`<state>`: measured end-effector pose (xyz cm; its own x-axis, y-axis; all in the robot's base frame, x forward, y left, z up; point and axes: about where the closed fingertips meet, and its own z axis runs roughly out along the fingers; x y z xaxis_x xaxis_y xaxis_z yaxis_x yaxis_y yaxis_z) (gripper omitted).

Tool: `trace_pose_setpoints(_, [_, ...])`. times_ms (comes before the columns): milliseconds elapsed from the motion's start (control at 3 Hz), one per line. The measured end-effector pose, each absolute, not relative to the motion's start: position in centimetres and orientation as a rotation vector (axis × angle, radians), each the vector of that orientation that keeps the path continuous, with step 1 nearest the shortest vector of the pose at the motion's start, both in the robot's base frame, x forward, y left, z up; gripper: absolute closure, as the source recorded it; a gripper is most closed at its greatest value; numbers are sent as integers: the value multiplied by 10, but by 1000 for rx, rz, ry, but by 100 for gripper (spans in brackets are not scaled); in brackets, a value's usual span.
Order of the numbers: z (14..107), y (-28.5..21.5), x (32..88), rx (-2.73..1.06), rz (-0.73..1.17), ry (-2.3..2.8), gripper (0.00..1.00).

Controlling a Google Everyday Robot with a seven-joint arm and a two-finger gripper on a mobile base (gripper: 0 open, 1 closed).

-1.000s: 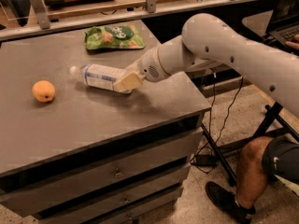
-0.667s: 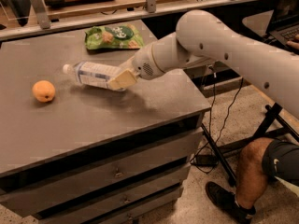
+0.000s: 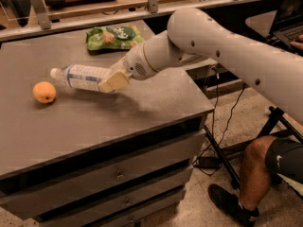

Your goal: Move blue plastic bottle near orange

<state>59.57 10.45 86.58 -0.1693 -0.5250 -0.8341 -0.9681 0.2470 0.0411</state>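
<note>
Footing for everything in view is the wide grey desk with drawers [image 3: 156,108]. The thick white robot arm [image 3: 227,41] reaches in over its 3 o'clock edge, wrist aimed toward 9 o'clock. A flat green snack bag [image 3: 113,37] lies at 12 o'clock near the far edge, well apart from the work.

The clear bluish plastic bottle with a white-and-blue label [image 3: 80,77] lies almost level left of the desk's middle, with its base toward 3 o'clock. Whether it rests on the desk or hangs just above it cannot be told. The cream-coloured pincer [image 3: 112,81] is clamped on the base end, one finger showing across the near side and the other hidden behind.

The small round yellow-orange fruit [image 3: 44,92] sits near the 9 o'clock edge. The bottle's little white cap [image 3: 56,73] points toward 9 o'clock, and the fruit lies at about 8 o'clock from it, near but not touching.

The carry looks nearly finished, leaving at most a short, slow shift toward 8 o'clock. The cap leads, and a nudge would likely send the round fruit rolling, so it is best to stop short of contact. Held by one end, the bottle may sag at the cap. It should lie flat on the desk before the pincer lets go, and the pincer should then back out toward 3 o'clock along the bottle's length, so the fingers do not drag or spin it.
</note>
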Motion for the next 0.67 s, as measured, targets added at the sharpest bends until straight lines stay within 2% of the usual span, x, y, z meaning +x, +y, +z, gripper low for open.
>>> trace_pose_setpoints(667, [858, 119, 595, -1405, 849, 1805, 100])
